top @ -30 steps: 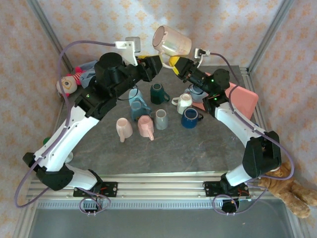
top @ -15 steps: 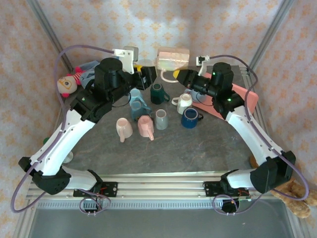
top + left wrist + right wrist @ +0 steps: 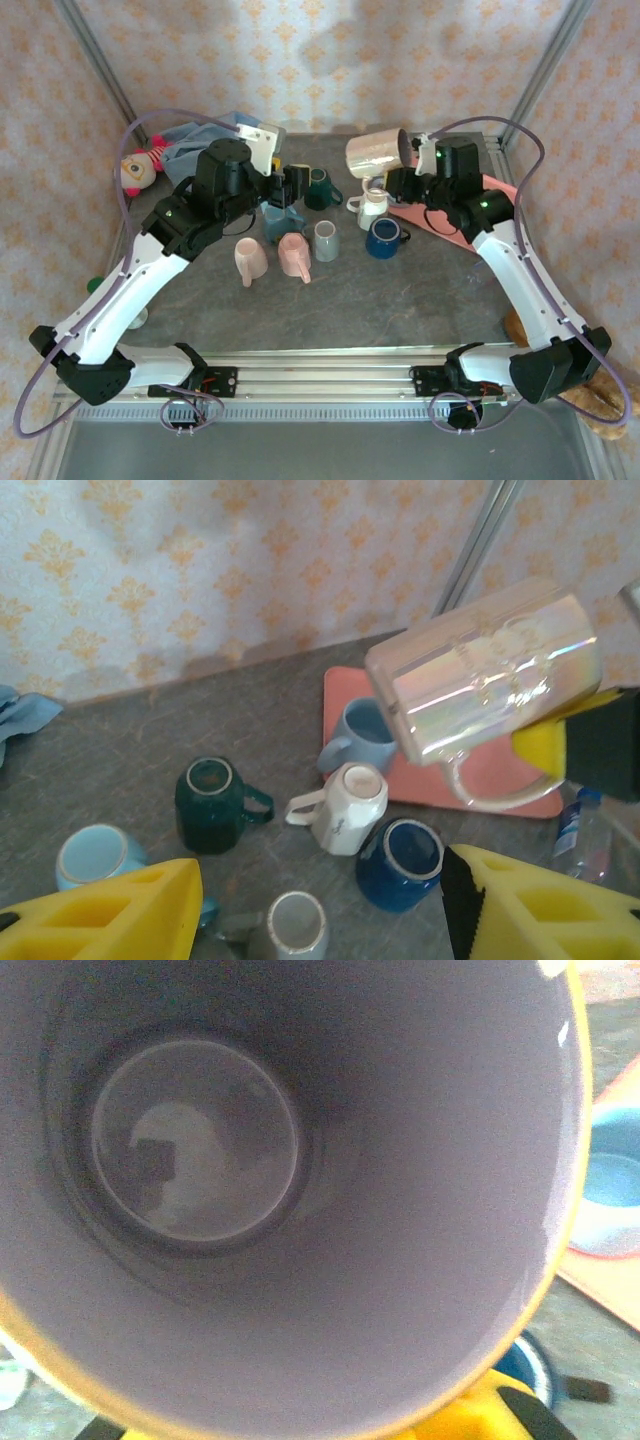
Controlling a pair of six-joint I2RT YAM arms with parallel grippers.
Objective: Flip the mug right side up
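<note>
Top external: mug sideways, clear above other mugs, handle pinched by right gripper; left gripper spread.

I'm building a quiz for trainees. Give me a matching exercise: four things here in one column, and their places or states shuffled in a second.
1 pearly mug
2 left claw
3 green mug
4 doll

A open, empty
B at the far left
C upside down on the table
D in the air, held by the right claw

Pairs: 1-D, 2-A, 3-C, 4-B
</note>
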